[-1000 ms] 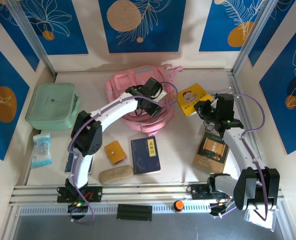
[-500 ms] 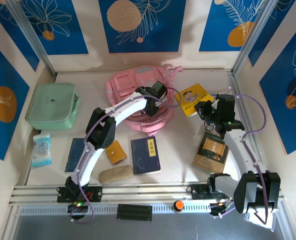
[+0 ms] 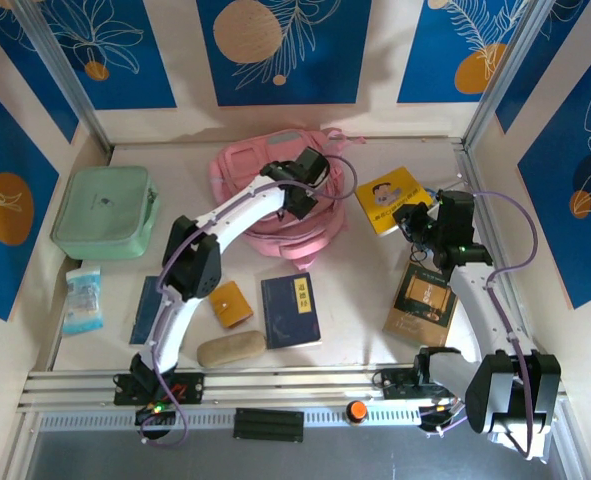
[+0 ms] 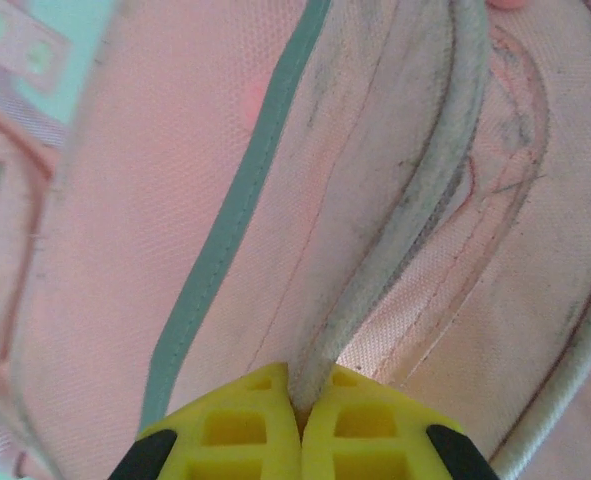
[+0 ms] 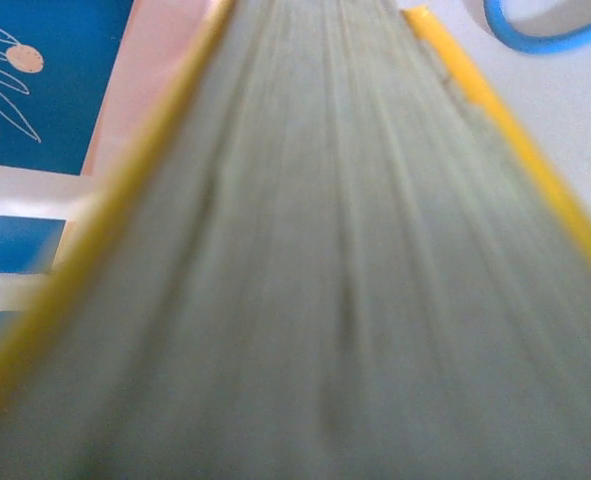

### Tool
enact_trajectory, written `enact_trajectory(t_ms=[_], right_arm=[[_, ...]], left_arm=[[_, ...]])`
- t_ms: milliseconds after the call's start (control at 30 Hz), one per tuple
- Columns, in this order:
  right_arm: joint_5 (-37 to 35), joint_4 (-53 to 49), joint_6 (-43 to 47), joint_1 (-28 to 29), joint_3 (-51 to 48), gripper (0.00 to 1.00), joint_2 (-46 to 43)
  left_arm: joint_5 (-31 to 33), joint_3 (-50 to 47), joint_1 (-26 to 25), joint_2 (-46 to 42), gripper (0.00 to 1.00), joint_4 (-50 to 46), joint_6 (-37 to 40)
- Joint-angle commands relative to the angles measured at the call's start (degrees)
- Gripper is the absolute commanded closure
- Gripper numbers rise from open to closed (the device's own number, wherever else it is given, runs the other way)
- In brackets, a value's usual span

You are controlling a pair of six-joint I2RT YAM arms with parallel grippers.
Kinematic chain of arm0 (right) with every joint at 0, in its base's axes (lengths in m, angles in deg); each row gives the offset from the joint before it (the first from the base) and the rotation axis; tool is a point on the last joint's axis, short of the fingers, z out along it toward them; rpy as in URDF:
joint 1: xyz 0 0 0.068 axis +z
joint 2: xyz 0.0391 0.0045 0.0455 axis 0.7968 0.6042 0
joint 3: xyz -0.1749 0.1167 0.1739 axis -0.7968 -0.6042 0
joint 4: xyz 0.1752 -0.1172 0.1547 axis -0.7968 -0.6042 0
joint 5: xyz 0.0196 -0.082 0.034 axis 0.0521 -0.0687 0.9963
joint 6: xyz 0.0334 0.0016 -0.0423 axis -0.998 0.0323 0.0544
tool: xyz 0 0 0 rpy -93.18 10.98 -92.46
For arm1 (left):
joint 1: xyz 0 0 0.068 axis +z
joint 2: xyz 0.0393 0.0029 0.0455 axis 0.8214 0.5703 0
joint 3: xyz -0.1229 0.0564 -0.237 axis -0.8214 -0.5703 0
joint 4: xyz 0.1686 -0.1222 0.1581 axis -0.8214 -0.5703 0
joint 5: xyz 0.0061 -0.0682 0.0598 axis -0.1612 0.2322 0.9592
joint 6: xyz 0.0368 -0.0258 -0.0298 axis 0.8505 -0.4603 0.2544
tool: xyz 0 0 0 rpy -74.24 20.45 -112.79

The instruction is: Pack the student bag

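The student bag (image 3: 260,170) is a large pink backpack lying at the back middle of the table. My left gripper (image 3: 308,203) reaches over its right side. In the left wrist view the yellow fingertips (image 4: 265,425) are shut on a grey piped edge (image 4: 415,230) of the student bag (image 4: 155,200). My right gripper (image 3: 416,216) is at the right, shut on the near edge of a yellow book (image 3: 388,196) with a cartoon face on its cover. The right wrist view looks along the book's grey page edge (image 5: 325,280) between its yellow covers.
A mint green zip case (image 3: 105,211) lies at the left, with a tissue packet (image 3: 82,299) and a dark blue booklet (image 3: 151,310) nearer. In front of the bag lie an orange wallet (image 3: 230,303), a blue book (image 3: 290,309) and a beige case (image 3: 230,348). A brown book (image 3: 423,301) lies at the right.
My left gripper has closed on the bag's piped edge and shifted slightly toward the back. The right gripper, still holding the yellow book, has barely moved.
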Motion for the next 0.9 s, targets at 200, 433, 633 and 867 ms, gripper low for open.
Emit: enact_trajectory(t_ms=[200,433,633,867], right_arm=[[6.12,8.61,2.09,1.06,-3.39,1.00,-3.25],[6.58,12.18,0.82,6.09,-5.25,1.00,-2.35],[7.52,17.04,-2.61,11.60,-4.01,1.00,4.09],[8.35,28.47,-10.18,17.17,2.33,1.00,17.22]], left_arm=[[4.83,1.40,1.04,-11.60,1.00,8.22,-2.93],[4.38,1.62,1.01,-11.62,1.00,9.02,-3.89],[2.59,1.86,1.03,-13.44,1.00,9.96,-4.87],[0.70,1.80,1.10,-15.31,1.00,12.04,-5.70]])
